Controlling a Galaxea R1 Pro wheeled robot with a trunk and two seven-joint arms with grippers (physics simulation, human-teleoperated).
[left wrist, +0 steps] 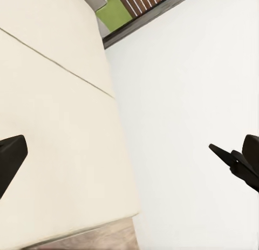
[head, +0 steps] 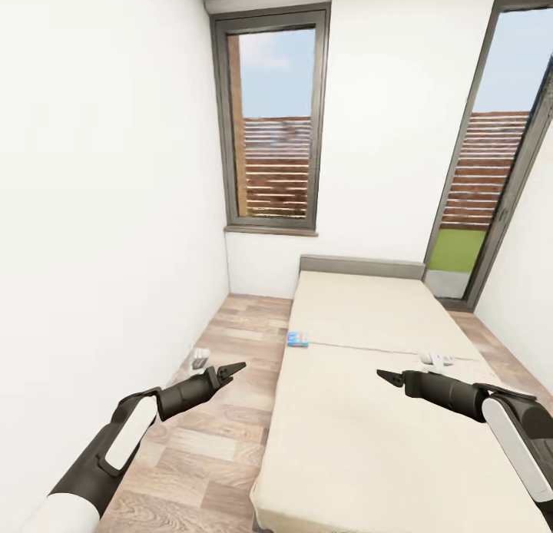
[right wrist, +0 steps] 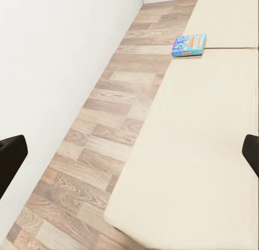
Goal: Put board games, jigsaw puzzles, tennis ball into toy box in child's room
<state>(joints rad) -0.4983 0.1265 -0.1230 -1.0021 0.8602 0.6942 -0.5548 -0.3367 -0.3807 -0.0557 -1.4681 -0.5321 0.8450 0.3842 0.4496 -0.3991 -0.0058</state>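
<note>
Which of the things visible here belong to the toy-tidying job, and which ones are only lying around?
Belong to the job:
- blue board game at the bed's left edge
- bed

Just lying about:
- windows

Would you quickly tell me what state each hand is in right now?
Left hand: open, holding nothing.
Right hand: open, holding nothing.
</note>
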